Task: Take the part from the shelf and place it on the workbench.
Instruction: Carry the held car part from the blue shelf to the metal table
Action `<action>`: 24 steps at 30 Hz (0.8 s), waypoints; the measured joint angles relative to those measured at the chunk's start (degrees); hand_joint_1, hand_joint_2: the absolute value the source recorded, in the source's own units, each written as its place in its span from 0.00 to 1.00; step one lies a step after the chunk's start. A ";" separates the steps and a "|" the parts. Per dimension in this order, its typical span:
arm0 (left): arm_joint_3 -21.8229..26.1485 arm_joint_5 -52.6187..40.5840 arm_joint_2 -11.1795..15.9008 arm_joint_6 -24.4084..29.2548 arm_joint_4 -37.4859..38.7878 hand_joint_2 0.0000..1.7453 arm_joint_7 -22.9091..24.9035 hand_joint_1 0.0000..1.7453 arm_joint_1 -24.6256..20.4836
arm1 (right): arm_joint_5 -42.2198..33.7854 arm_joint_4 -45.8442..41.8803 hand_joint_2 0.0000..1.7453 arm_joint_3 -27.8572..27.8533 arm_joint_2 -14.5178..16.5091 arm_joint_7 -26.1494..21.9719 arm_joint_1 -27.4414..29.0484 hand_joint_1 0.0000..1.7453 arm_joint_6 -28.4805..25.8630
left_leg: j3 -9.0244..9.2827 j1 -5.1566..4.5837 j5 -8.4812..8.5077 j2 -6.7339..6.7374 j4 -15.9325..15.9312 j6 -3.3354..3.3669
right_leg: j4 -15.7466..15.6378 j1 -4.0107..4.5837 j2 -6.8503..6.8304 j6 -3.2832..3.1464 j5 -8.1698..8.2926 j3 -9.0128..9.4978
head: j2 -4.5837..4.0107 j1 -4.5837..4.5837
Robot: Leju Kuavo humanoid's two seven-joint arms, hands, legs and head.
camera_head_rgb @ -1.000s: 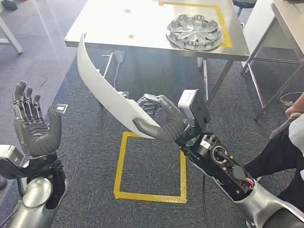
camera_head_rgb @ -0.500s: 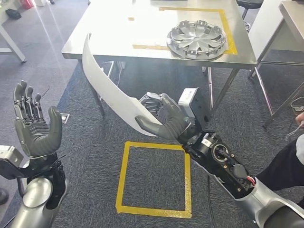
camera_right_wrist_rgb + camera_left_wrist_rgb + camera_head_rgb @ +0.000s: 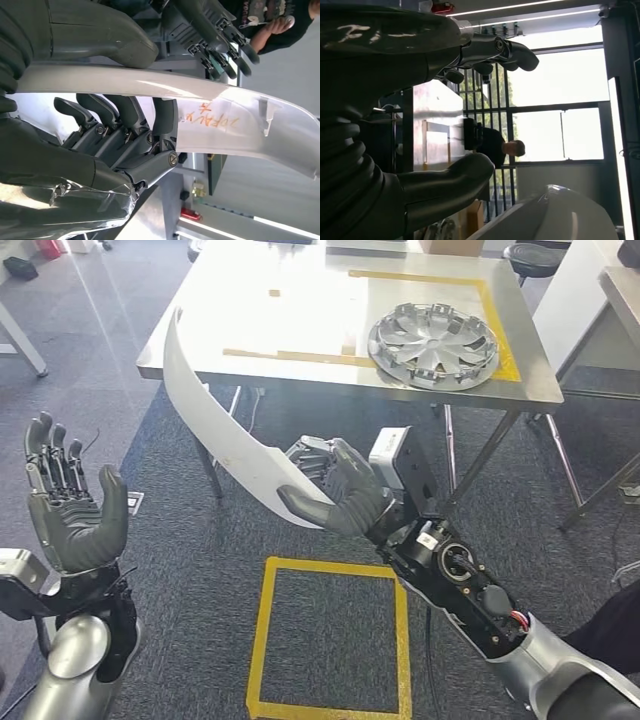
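Observation:
A long curved white panel part rises to the upper left from my right hand, which grips its lower end with the thumb on the near side and fingers on the far side. Up close in the right wrist view, the part carries orange handwriting and my right hand clamps it. Its upper tip reaches the near left edge of the steel workbench. My left hand is raised at the lower left, palm open, holding nothing; the left wrist view has that hand with fingers apart and the white part behind it.
A silver wheel cover lies on the workbench inside a yellow tape outline. A yellow tape square marks the carpet ahead of me. Another table stands at the right. A person stands by the windows.
The camera has moved forward: the workbench and floor square have slid nearer and lower in view. The part stays in my right hand, and the left hand is still raised and open.

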 joint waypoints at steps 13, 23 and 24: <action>-0.01 -0.37 -0.36 -1.07 0.64 1.00 0.36 0.00 -0.49 | 2.10 3.11 1.00 -2.74 -0.07 -0.96 -2.50 1.00 0.11 | 2.95 -0.25 -5.95 -0.25 7.40 -2.27 | -16.97 0.41 0.05 -3.19 11.30 4.06 | 0.00 0.70; -0.02 0.10 -0.38 -2.08 1.70 1.00 0.03 0.00 -1.34 | 3.30 7.83 1.00 -4.11 -0.11 -2.08 -6.47 1.00 1.35 | -4.20 -0.21 2.76 -0.09 -0.19 -1.70 | -16.74 0.65 0.62 -2.14 5.59 9.45 | 0.00 -1.87; -0.02 0.18 -0.43 -2.20 1.76 1.00 -0.05 0.00 -1.47 | 3.24 8.41 1.00 -4.31 -0.12 -2.21 -7.19 1.00 1.45 | -3.87 -0.27 2.58 -0.12 -0.48 -1.31 | -16.56 0.71 0.72 -1.82 5.31 9.83 | 0.00 -1.80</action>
